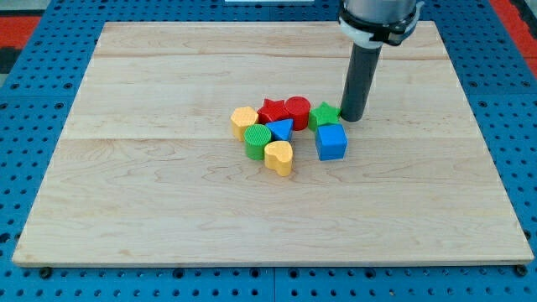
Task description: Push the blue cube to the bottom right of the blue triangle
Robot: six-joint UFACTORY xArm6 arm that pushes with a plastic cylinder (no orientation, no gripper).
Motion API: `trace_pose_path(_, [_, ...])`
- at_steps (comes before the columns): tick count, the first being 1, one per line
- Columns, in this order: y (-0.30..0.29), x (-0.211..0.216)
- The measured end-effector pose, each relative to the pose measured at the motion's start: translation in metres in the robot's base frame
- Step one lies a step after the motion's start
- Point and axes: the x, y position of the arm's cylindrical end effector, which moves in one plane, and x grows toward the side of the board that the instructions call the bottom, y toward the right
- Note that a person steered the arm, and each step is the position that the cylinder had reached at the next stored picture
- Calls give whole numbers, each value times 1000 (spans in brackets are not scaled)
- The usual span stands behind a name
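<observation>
The blue cube (331, 142) sits just right of the board's middle. The blue triangle (280, 129) lies to its left, wedged in a cluster of blocks. My tip (351, 117) rests on the board just above and to the right of the blue cube, right beside the green star (324, 114). The cube is level with, or slightly below, the triangle, with a small gap between them.
Around the triangle lie a red star (272, 110), a red cylinder (297, 110), a green cylinder (258, 141), a yellow block (244, 120) at the cluster's left and a yellow heart (279, 156) below. The wooden board (168, 210) lies on a blue perforated table.
</observation>
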Motion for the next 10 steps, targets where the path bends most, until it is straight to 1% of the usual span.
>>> trace_pose_path(1, [-7, 18])
trace_pose_path(2, [-8, 19])
trace_pose_path(3, [-11, 31])
trace_pose_path(4, [-1, 36])
trace_pose_path(5, [86, 38])
trace_pose_path(6, [93, 69])
trace_pose_path(7, [41, 93])
trace_pose_path(8, [14, 90])
trace_pose_path(9, [11, 74])
trace_pose_path(10, [-24, 72])
